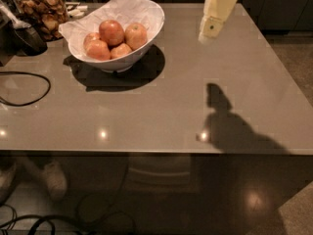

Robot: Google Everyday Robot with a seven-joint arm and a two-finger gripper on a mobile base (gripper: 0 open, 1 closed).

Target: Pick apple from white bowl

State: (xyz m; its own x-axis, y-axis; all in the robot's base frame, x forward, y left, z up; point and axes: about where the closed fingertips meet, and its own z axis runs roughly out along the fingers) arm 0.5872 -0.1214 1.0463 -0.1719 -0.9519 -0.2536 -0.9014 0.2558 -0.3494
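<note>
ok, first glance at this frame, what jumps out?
The glossy white bowl with the slanted rim, paper-lined and heaped with fruit, sits at the far left of the grey table. The red-orange apple with a yellowish blush lies at the right of the pile. The cream-coloured gripper hangs above the table's far right, apart from the bowl, and throws a dark shadow on the near right.

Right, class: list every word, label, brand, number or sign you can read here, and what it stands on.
None can be read: no text shows on the white bowl, the glass jar, the table, or the gripper, which hangs over the table's far side, apart from the bowl.
</note>
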